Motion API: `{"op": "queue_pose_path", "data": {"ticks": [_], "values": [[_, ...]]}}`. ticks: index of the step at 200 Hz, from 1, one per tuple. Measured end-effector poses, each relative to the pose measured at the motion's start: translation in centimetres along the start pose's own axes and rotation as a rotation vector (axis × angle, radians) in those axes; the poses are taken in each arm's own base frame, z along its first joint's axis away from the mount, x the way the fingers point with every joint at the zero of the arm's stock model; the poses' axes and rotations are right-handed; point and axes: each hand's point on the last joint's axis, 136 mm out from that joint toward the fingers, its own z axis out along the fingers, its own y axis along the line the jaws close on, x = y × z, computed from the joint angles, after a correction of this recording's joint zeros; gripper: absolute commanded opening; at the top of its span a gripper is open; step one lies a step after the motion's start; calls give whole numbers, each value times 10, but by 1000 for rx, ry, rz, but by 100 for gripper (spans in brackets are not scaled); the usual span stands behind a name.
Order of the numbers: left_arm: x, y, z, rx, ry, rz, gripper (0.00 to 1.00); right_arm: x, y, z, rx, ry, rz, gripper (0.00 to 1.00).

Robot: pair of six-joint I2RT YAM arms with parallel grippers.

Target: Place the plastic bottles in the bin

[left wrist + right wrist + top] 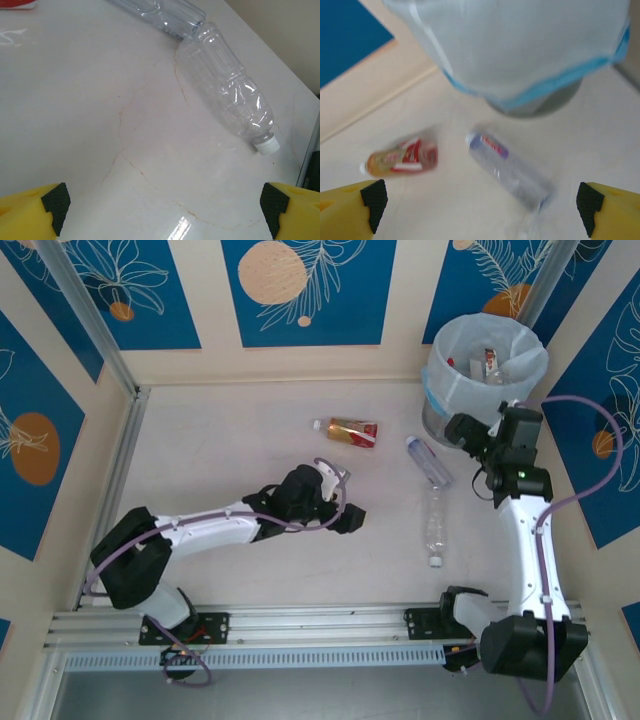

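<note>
Three bottles lie loose on the tabletop (230, 450), and a few more are already in the bin (445, 380).

The left gripper (345, 517) is empty, its fingers (54, 202) spread wide, low over bare tabletop. The clear bottle (227, 95) lies on its side ahead of this gripper and off to its right. Its long axis slants across the gripper's line, with the white cap (265, 145) at the end nearer the right-hand finger. Its base seems to touch the blue bottle (428, 460), which lies farther ahead. The red bottle (345, 430) sits well apart on the gripper's left.

The right gripper (462, 430) is also open and empty, and hangs just beside the bin. The blue bottle is just ahead of and below it, lying at a slant to its fingers.

I judge the right arm better placed for the clear bottle and also much nearer the blue one. To take the clear bottle, the right gripper would have to draw back and go down, then turn so the fingers straddle the body across its long axis.
</note>
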Motion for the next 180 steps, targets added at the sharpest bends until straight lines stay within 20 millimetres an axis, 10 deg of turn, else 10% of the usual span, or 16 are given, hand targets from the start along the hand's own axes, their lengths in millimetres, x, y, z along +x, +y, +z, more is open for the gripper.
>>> {"op": "queue_pose_path", "data": {"ticks": [81, 180], "values": [[10, 1, 15, 13, 56, -32, 99, 161, -57, 25, 182, 476, 87, 100], [14, 4, 15, 1, 59, -34, 99, 203, -72, 45, 278, 563, 138, 100]]}}
